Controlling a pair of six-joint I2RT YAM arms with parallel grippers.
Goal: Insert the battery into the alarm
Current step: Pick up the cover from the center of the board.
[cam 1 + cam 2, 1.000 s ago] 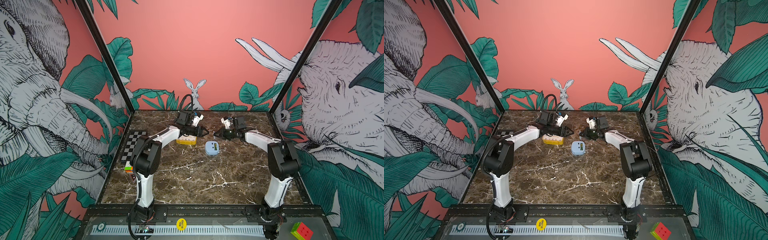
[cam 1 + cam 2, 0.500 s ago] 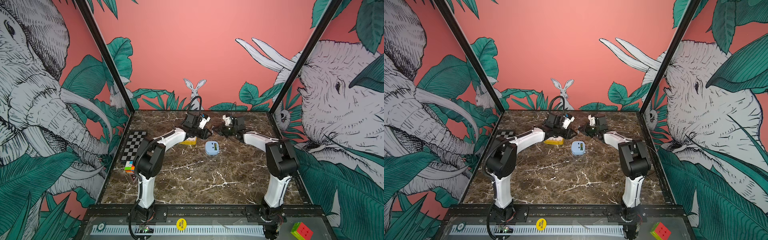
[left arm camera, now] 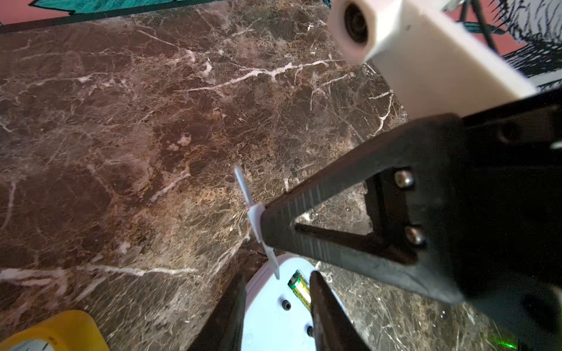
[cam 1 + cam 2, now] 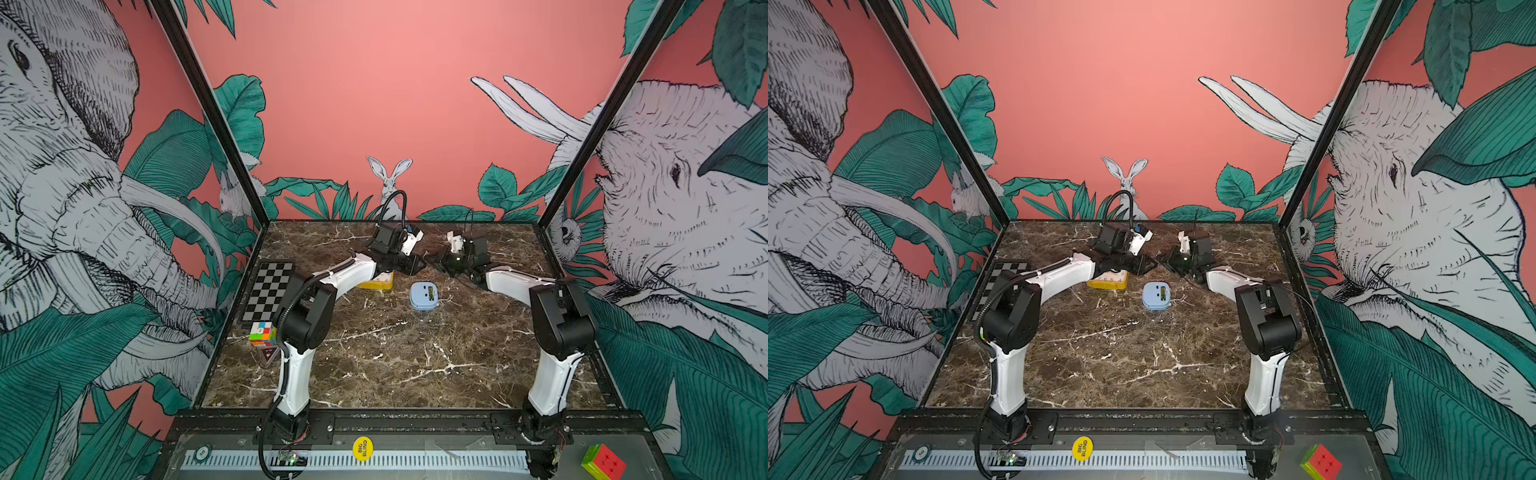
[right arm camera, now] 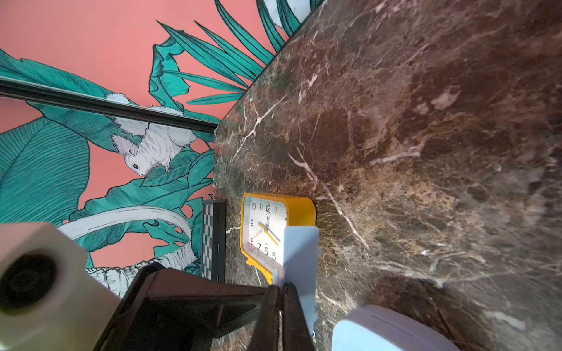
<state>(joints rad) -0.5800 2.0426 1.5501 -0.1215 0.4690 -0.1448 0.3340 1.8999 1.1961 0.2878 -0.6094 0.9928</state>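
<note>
table (image 4: pixel 395 365): dark brown marble with white veins, walled by jungle-print panels.
alarm (image 4: pixel 423 297): pale blue with rounded corners. It lies face down near the middle of the table with its back uppermost, and shows in both top views.
battery (image 3: pixel 299 288): green and yellow, lying in the open slot in the alarm's back, close to one side edge.
cover (image 5: pixel 301 258): thin pale blue plate, off the alarm and raised above the table just behind it, where the two grippers meet.
right gripper (image 5: pixel 281 288): jaws pinched tight on one edge of the cover, with the rest of the plate sticking out past the tips.
left gripper (image 3: pixel 276 278): jaws part-way apart and gripping nothing. It hangs above the alarm, tip to tip with the right gripper. In the left wrist view the cover's free end shows in the gap, apart from both fingers.
yellow clock (image 4: pixel 376 284): on the table near the alarm, on the left arm's side, partly under that arm. Its white dial with numerals is showing.
checkerboard (image 4: pixel 268 291): flat along the table's left edge.
colour cube (image 4: pixel 262 332): at the near end of the checkerboard.
ledge cube (image 4: pixel 602 461): red and green, on the front ledge at the right corner, off the marble.
yellow disc (image 4: pixel 362 448): on the front ledge, printed BIG BLIND.
</note>
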